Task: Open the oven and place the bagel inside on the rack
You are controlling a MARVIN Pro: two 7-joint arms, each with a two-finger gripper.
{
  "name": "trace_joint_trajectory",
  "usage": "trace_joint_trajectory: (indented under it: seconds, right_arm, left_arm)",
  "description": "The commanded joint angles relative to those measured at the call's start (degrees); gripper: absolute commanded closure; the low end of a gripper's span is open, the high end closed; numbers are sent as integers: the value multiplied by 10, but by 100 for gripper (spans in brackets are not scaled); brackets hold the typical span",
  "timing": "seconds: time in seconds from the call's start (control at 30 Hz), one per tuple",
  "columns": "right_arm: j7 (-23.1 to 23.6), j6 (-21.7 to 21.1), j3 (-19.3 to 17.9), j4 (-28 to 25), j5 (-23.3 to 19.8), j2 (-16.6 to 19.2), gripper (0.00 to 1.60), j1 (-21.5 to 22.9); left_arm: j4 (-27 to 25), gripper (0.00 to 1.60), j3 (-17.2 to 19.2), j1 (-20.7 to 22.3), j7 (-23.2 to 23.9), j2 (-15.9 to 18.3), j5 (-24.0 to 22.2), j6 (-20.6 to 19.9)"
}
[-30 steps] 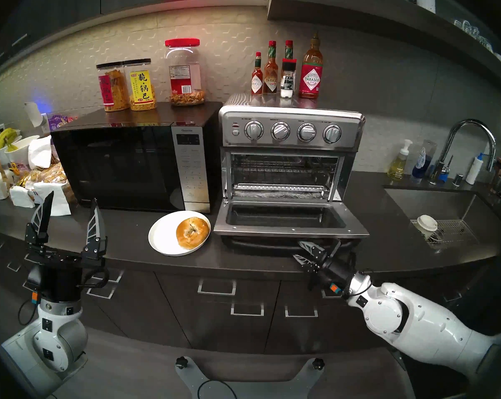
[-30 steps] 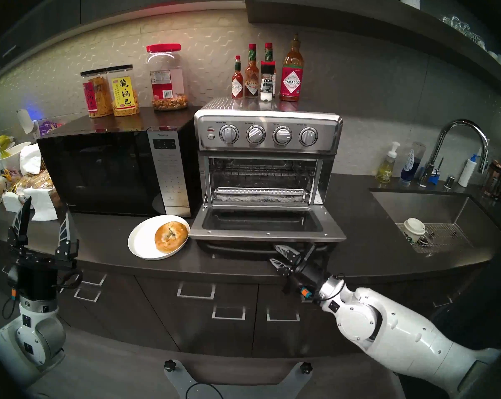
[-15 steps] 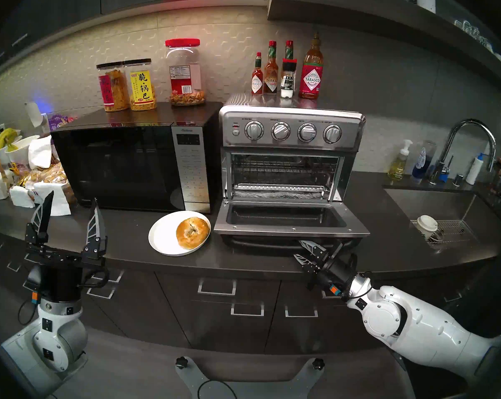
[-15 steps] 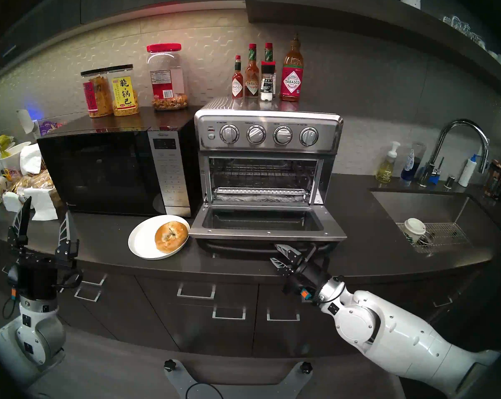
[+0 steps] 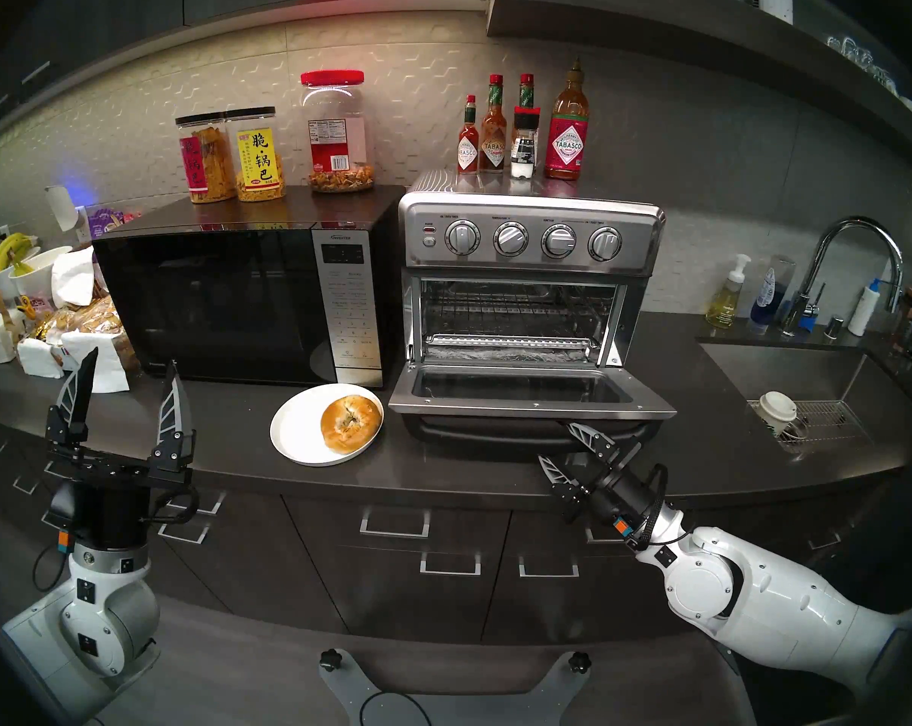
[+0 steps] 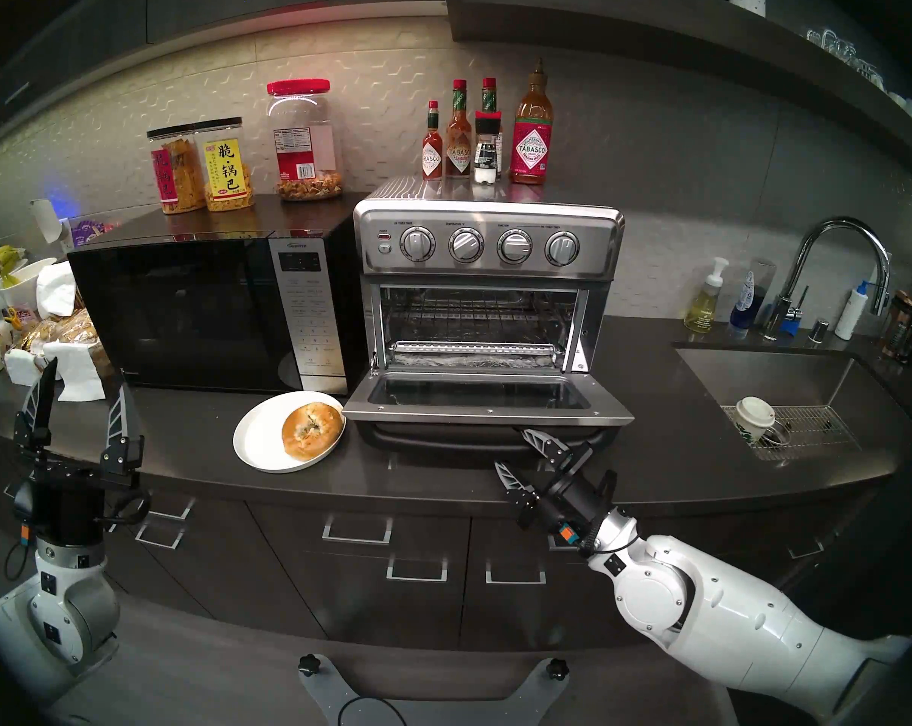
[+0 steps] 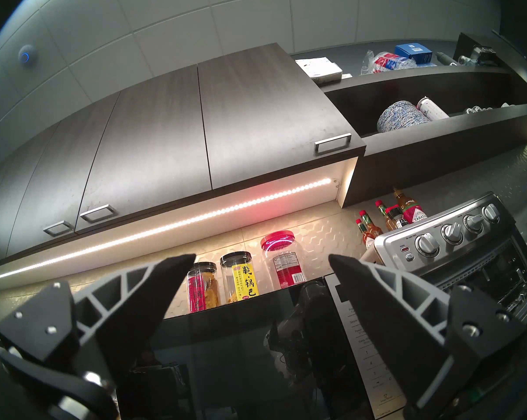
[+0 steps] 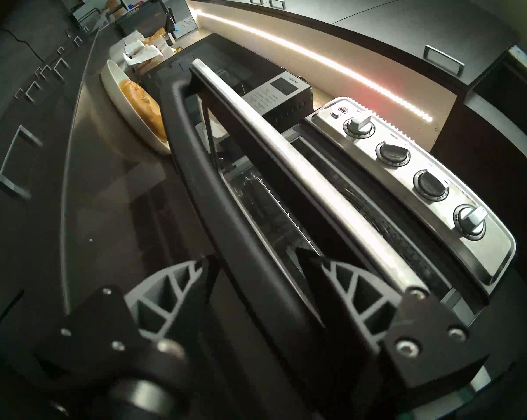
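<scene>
The stainless oven (image 5: pixel 529 240) stands on the counter with its door (image 5: pixel 647 411) folded down. The wire rack (image 5: pixel 511 310) sits inside the cavity and holds nothing. The bagel (image 5: pixel 351 422) lies on a white plate (image 5: pixel 294 437) just left of the door. My right gripper (image 5: pixel 561 443) is open, with one finger on each side of the dark door handle (image 8: pixel 201 167). In the right wrist view the right gripper (image 8: pixel 253 258) straddles the bar. My left gripper (image 5: pixel 134 358) is open and empty, pointing up at the counter's front left, well left of the plate.
A black microwave (image 5: pixel 223 306) stands left of the oven with snack jars (image 5: pixel 257 156) on top. Sauce bottles (image 5: pixel 566 127) stand on the oven. Napkins and bread bags (image 5: pixel 84 332) crowd the far left. A sink (image 5: pixel 789 374) with a paper cup (image 5: pixel 778 410) is at the right.
My right gripper's fingers have spread apart around the door handle and the wrist has shifted a little right. The door's front edge has risen slightly. The left arm has not moved.
</scene>
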State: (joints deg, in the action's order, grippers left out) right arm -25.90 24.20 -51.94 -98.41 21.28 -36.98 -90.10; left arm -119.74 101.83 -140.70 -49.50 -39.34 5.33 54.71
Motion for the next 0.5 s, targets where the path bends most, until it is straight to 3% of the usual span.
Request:
trace_joint_trajectory:
  seconds: [0.0,0.33,0.47]
  right_arm:
    - [5,0,75,60,0,36,0,-60]
    - [-52,39,134,71,-16,68,0,-75]
    - [-106,69,148,56,-29,96,0,-99]
  left_arm:
    - [-4,0,2,1,0,0,1,1]
    - [-4,0,2,2,0,0,1,1]
    - [-5,0,3,1,-1,0,1,1]
